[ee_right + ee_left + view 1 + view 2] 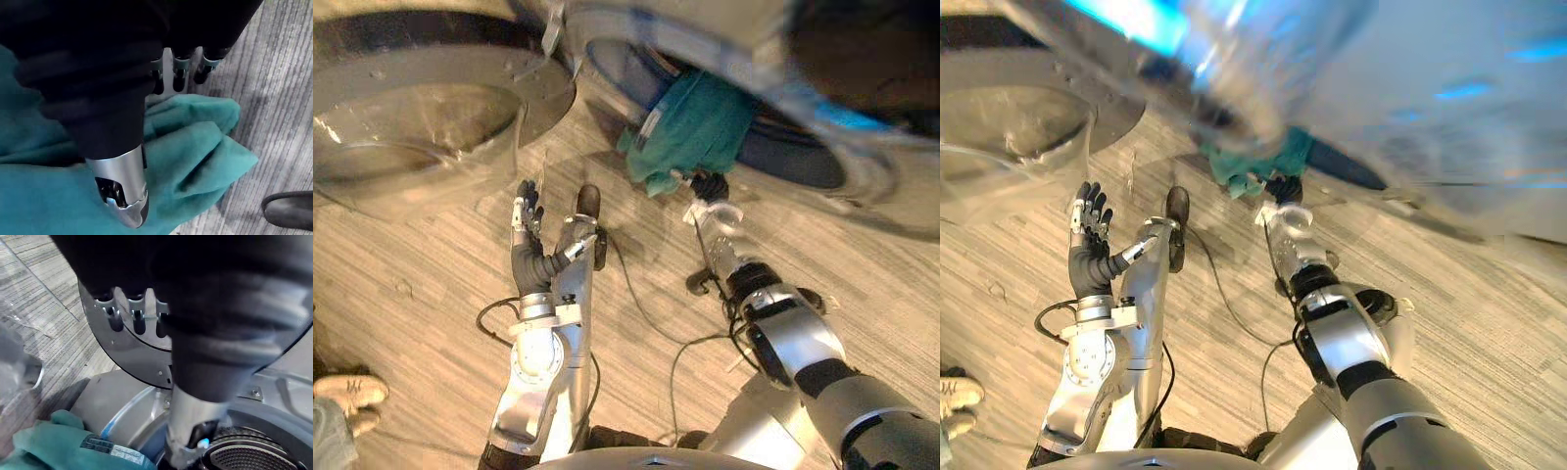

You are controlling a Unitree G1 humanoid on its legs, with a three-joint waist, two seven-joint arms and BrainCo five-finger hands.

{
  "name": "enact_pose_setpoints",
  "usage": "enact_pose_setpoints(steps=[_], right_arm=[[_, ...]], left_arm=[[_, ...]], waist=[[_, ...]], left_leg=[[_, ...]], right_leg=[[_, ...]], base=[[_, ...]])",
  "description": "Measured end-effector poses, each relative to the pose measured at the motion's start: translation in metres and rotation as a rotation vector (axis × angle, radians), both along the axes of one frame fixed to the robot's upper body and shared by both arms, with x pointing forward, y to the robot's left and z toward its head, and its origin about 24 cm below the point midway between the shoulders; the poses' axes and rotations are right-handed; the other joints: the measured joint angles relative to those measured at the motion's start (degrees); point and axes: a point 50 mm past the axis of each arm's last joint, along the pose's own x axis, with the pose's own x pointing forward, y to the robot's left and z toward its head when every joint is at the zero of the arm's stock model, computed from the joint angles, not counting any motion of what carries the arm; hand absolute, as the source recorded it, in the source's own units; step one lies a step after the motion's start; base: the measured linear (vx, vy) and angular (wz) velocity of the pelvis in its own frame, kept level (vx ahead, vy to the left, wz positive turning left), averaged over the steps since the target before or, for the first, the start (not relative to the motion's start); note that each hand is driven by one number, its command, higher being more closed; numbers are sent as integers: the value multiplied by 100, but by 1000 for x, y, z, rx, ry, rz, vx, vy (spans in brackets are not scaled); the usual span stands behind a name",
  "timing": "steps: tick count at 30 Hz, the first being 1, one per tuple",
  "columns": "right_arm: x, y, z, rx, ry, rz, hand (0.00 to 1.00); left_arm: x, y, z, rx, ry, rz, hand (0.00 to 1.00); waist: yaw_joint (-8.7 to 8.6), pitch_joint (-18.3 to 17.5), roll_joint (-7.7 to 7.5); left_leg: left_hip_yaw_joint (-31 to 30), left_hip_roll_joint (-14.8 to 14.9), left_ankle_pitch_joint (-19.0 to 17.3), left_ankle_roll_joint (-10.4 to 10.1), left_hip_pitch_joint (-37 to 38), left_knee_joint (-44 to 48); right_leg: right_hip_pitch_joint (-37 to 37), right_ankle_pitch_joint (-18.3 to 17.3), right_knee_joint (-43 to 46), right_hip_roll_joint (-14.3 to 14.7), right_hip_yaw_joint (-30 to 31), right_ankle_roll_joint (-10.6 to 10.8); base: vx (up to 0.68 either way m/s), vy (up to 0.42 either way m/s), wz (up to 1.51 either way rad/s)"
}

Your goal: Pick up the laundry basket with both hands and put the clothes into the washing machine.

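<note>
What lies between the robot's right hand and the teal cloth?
Nothing: the right hand lies directly against the teal cloth, with no gap, as the right wrist view shows.

Seeing cloth point(690, 122) draping out over the washing machine opening point(803, 162), right hand point(709, 186) touching it just before that opening, door point(421, 108) lying swung open left of the opening, left hand point(526, 223) hovering before that door
</note>
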Motion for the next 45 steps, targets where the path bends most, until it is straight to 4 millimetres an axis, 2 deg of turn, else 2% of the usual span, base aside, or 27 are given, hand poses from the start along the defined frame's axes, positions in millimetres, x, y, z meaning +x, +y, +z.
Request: enact_pose_setpoints(steps=[3, 5, 6, 7, 8, 9, 10, 11, 13, 16, 18, 23, 26, 30, 34, 37, 40, 45], right_arm=[[3, 0, 10, -74, -14, 4, 0], [6, 5, 25, -217, -55, 33, 0], [7, 5, 29, -251, -61, 36, 0], [8, 7, 37, -326, -88, 47, 0], [8, 8, 43, -376, -113, 53, 0], [8, 7, 46, -385, -123, 50, 0], [10, 5, 61, -418, -155, 36, 0], [12, 5, 73, -425, -184, 29, 100], [12, 6, 80, -425, -199, 28, 100], [12, 11, 87, -363, -224, 25, 100], [12, 2, 101, -239, -268, -38, 100], [9, 6, 105, 13, -289, -63, 100], [5, 8, 100, 155, -309, -76, 100], [-2, 4, 100, 348, -359, -146, 100], [-16, -5, 77, 633, -371, -288, 100], [-30, -12, 53, 766, -368, -399, 100], [-46, -16, 34, 835, -372, -474, 100], [-71, -10, 24, 844, -404, -507, 100]], left_arm=[[0, 0, -5, -6, 24, 6, 0], [-3, 0, -5, -16, 26, 11, 0], [-3, -1, -5, -19, 28, 7, 0], [-5, -5, -5, -26, 28, -7, 0], [-11, -6, -2, -35, 16, -16, 0], [-13, -5, -1, -31, 7, -15, 0], [-13, -5, 3, -41, -8, -13, 0], [-12, -4, 2, -50, -3, 0, 0], [-13, -3, 1, -75, 8, 10, 0], [-14, -3, 2, -84, 0, 17, 0], [-15, -6, 3, -93, -2, 14, 0], [-15, -6, 2, -99, -1, 23, 0], [-15, -5, 2, -103, 1, 31, 0], [-15, -5, 2, -107, 3, 40, 0], [-14, -5, 1, -109, 9, 54, 0], [-6, -9, -6, -91, 38, 57, 0], [-2, -11, -11, -78, 64, 59, 0], [0, -13, -16, -59, 88, 68, 0]], waist=[[-26, -16, 45], [-6, -23, 58], [7, -32, 67], [81, -13, 95], [82, 21, 128], [53, 30, 109], [60, 151, 187], [70, 214, 142], [127, 218, 137], [113, 218, 137], [137, 218, 137], [132, 217, 137], [116, 217, 137], [55, 217, 136], [-11, 214, 129], [-107, 198, 88], [-225, 197, 78], [-435, 166, 14]], left_leg=[[28, -127, 168, -4, 2, -407], [22, -138, 243, 0, -21, -733], [5, -131, 276, 47, -70, -681], [68, -123, 157, 209, -107, -275], [-43, -227, 188, 31, -178, -264], [-60, -285, 244, 5, -292, -238], [-123, -331, 310, -11, -491, -243], [-120, -334, 330, -14, -693, -265], [-139, -352, 406, -39, -845, -254], [-160, -430, 739, -87, -881, -221], [-140, -442, 882, -28, -884, -207], [-98, -417, 853, 13, -893, -145], [-94, -361, 777, 18, -896, -17], [-76, -331, 762, 34, -885, 10], [-50, -326, 772, 41, -746, -36], [-4, -261, 823, 51, -415, -314], [102, -128, 933, 59, 94, -827], [269, 96, 1060, 114, 883, -1529]], right_leg=[[-43, -16, -60, -76, -39, 24], [-73, -36, -177, -73, -130, 37], [-100, -53, -235, -68, -174, 3], [-97, -46, -271, -19, -277, 12], [-131, -79, 273, 42, -156, 22], [-37, -360, 224, 72, -90, -45], [-173, -427, 303, 58, -169, -162], [-340, -479, 327, -10, -237, -220], [-494, -490, 445, -78, -257, -240], [-527, -511, 573, -163, -203, -258], [-515, -499, 581, -162, -182, -279], [-536, -467, 567, -151, -119, -285], [-553, -435, 586, -89, -54, -276], [-552, -402, 578, -69, -30, -265], [-438, -376, 536, -56, -12, -298], [-174, -268, 258, 56, -51, -270], [243, -56, -268, 261, -144, -227], [878, 297, -1095, 645, -224, -168]], base=[[-83, -34, 57], [-75, -44, 38], [0, 0, 0], [39, 40, -14], [49, 52, -4], [16, 18, 31], [-24, -7, 53], [-20, -12, 43], [-7, 5, 19], [-15, 38, 11], [11, 59, 6], [11, 71, -4], [-3, 75, -17], [-7, 61, -8], [1, 57, 1], [-4, 59, -7], [11, 78, -19], [32, 80, -28]])
